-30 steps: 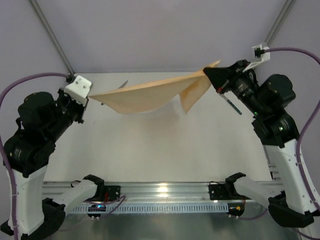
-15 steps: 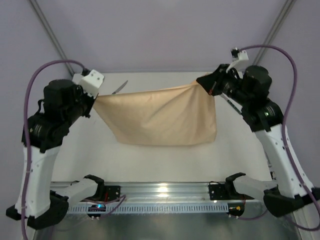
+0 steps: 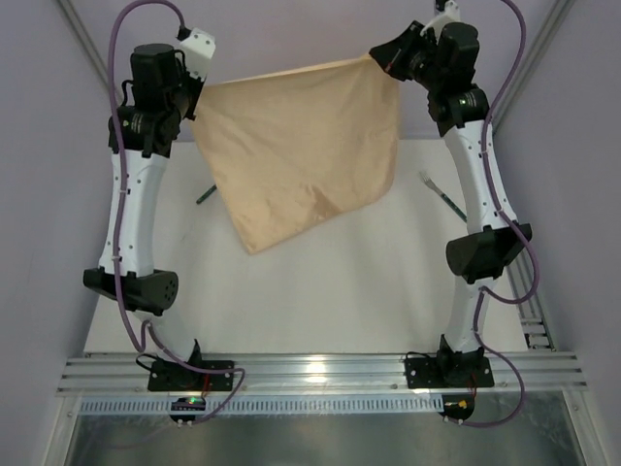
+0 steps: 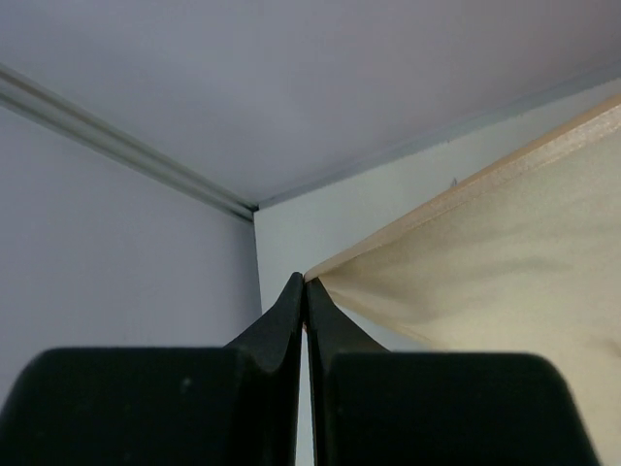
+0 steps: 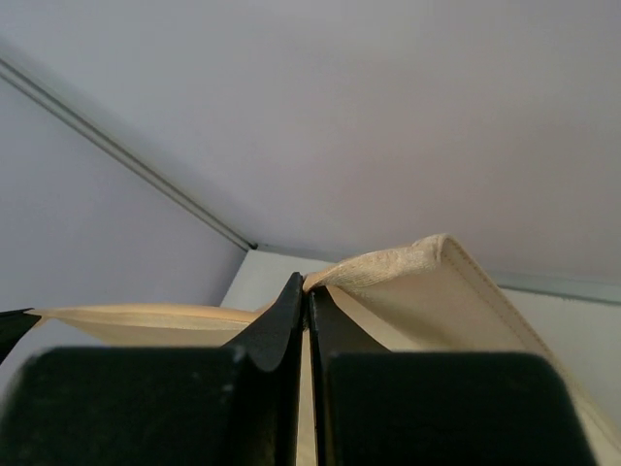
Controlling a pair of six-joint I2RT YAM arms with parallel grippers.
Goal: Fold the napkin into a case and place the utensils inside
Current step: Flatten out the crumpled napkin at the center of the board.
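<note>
Nearest the camera, the two arm bases sit on the metal rail [image 3: 320, 371] at the near edge of the white table [image 3: 320, 291], and both arms stand tall, reaching up and away. Farther in, two utensils lie on the table, well apart. The right utensil [image 3: 440, 193] is in plain view beside the right arm, its silver end pointing away and its dark handle toward the near side. The left utensil [image 3: 207, 194] shows only a short dark green stretch, the rest hidden behind the cloth. Which is the knife and which the fork is too small to tell. Above them hangs the one napkin [image 3: 301, 146], a broad peach-orange sheet with a faint sheen and soft creases. It is opened out, its top edge stretched between the two grippers and its lower part tapering to a point at the lower left. Whether that point touches the table cannot be told. At the far end, the left gripper [image 4: 305, 283] has its fingers pressed together on the napkin's upper left corner, and the right gripper [image 5: 307, 283] pinches the upper right corner, where a hemmed edge shows.
</note>
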